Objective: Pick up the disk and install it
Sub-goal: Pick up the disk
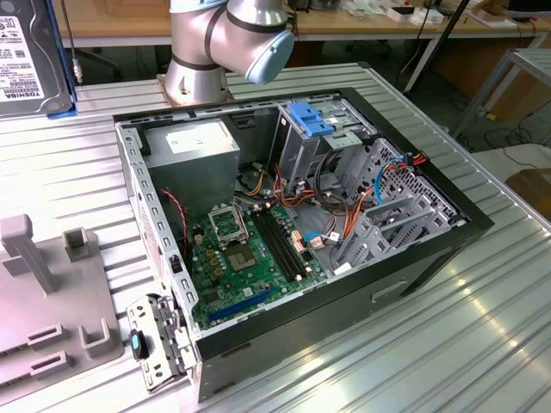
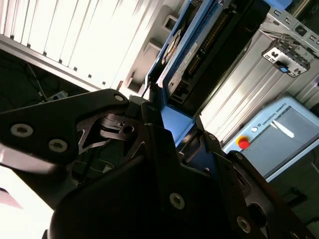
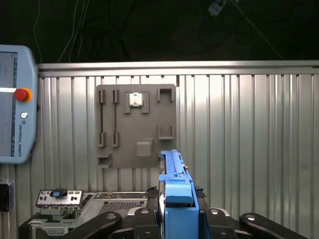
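Hand [image 3: 178, 219] is closed on the disk [image 2: 204, 50], with fingers [image 3: 151, 221] clamped either side of its blue rail [image 3: 174, 191]. Both wrist views agree. In the second wrist view the disk's connector end faces the camera.

We read it as lifted clear of the bench [image 3: 249, 149] and not yet in the machine.

Handling, our take:
- Stiff, dense metal body, fairly heavy for its size, shock-sensitive.
- The plastic rail looks smooth and may flex a little.
- Best hold is square across the rail's long sides, off the label face and the connector.

Further out, a grey fixture plate [image 3: 137, 124] lies flat on the bench. In the exterior view the disk is at the exterior view's far left, close to the camera. It is well apart from the open computer case [image 1: 327, 323] and its drive cage [image 1: 340, 159]. A pendant [image 3: 15, 99] lies at the bench's far edge.
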Robot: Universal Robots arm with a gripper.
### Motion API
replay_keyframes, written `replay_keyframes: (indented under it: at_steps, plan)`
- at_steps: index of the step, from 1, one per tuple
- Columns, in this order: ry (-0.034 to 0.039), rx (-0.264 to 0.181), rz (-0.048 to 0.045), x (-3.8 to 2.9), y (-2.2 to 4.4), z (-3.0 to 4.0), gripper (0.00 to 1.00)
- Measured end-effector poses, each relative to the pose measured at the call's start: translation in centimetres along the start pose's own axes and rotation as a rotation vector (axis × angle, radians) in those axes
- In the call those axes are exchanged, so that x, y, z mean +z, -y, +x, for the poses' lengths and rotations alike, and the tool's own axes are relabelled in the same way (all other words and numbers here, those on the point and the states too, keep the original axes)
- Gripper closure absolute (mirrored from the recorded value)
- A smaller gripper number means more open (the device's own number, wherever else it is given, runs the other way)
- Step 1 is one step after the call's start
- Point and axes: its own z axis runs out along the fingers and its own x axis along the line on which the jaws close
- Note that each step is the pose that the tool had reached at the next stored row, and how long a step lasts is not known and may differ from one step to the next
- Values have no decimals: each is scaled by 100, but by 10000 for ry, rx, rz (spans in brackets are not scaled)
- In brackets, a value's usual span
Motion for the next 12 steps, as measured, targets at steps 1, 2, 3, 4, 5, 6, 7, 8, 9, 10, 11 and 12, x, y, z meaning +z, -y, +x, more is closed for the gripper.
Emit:
replay_keyframes:
  at_steps: [1,2,3,4,5,6,7,8,9,10,11,12]
  plan:
    - [0,0,-1,0,11,0,63]
    - [0,1,-1,0,35,-1,63]
    - [0,1,0,1,54,-1,63]
    - [0,1,0,1,72,-1,63]
    - [0,1,-1,2,96,-2,63]
    - [0,0,-1,2,116,-2,63]
    - [0,0,-1,3,154,-3,63]
    - [-1,0,-1,4,227,-4,63]
    - [0,0,-1,5,260,-4,63]
    - [-1,1,-1,4,275,-5,63]
    - [0,1,0,5,299,-5,63]
    - [0,1,-1,5,330,-5,63]
